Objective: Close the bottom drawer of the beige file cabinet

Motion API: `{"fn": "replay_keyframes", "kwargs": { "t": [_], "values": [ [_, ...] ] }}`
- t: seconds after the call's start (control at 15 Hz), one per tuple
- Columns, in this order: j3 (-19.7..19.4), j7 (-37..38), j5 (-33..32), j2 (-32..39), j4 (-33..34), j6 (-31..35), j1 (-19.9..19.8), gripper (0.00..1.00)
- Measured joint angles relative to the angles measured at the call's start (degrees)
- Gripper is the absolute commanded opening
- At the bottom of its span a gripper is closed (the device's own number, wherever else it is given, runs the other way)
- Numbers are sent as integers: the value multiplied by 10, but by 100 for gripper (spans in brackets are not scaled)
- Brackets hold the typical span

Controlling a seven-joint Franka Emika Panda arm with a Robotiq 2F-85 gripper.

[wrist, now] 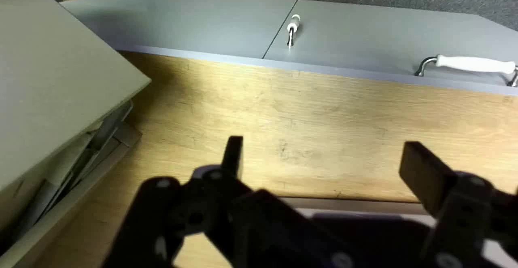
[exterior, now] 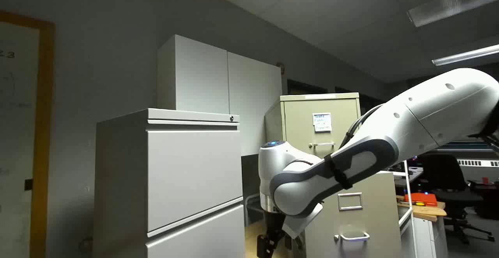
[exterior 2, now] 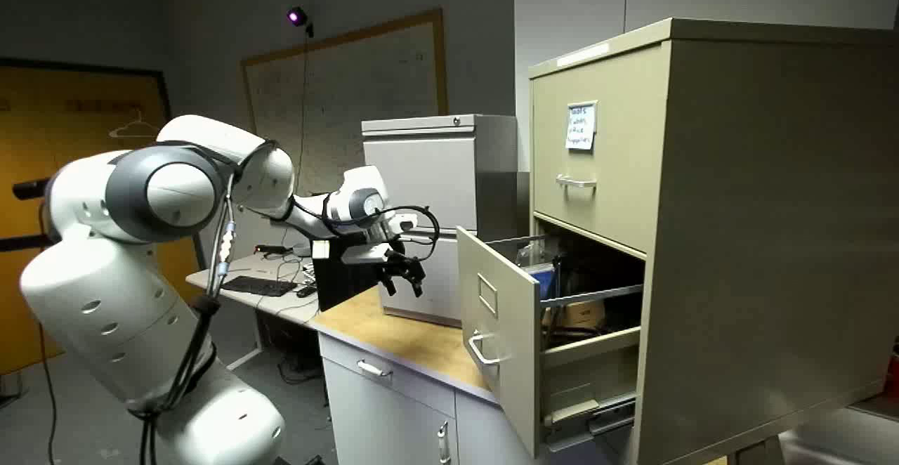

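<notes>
We see our fingers (wrist: pixel 429 175) spread and empty, apart from the open bottom drawer (exterior 2: pixel 515 321); if we push off-centre, it may twist and jam.

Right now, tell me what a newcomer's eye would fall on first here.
Probably the big white arm, filling the left of an exterior view. Next, the bottom drawer, jutting open from the beige cabinet on the right there. In the wrist view, dark fingers stand apart over the wooden counter.
</notes>
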Motion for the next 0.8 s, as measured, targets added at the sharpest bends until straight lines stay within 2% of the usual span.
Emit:
{"fn": "replay_keyframes", "kwargs": {
  "t": [0.73, 0.8],
  "values": [
    [0, 1, 0, 0, 1, 0, 0, 99],
    [0, 6, -4, 1, 1, 1, 0, 80]
  ]
}}
